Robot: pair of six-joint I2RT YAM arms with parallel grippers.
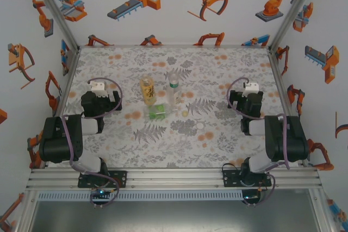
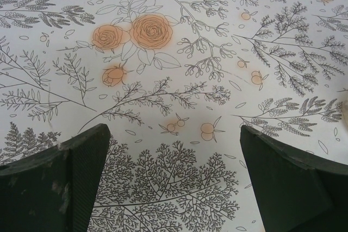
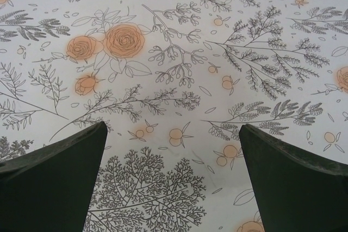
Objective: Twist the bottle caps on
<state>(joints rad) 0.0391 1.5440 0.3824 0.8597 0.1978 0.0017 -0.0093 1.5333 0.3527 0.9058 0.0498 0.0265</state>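
three bottles sit mid-table [image 1: 119, 145]: amber bottle [image 1: 147, 91], slim bottle [image 1: 174, 87], green bottle [image 1: 157, 112] nearest me. a yellowish cap [image 1: 185, 113] and a white cap [image 1: 200, 126] lie loose to their right, off every neck. my left gripper [image 2: 174, 130] and right gripper [image 3: 173, 127] hang over floral print well to either side, jaws spread wide, holding nothing.

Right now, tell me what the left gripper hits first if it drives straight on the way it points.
Probably just the white floral-print table cover. The open left gripper angles down towards it, and the way there looks free. Depth is hard to judge from the wrist view.
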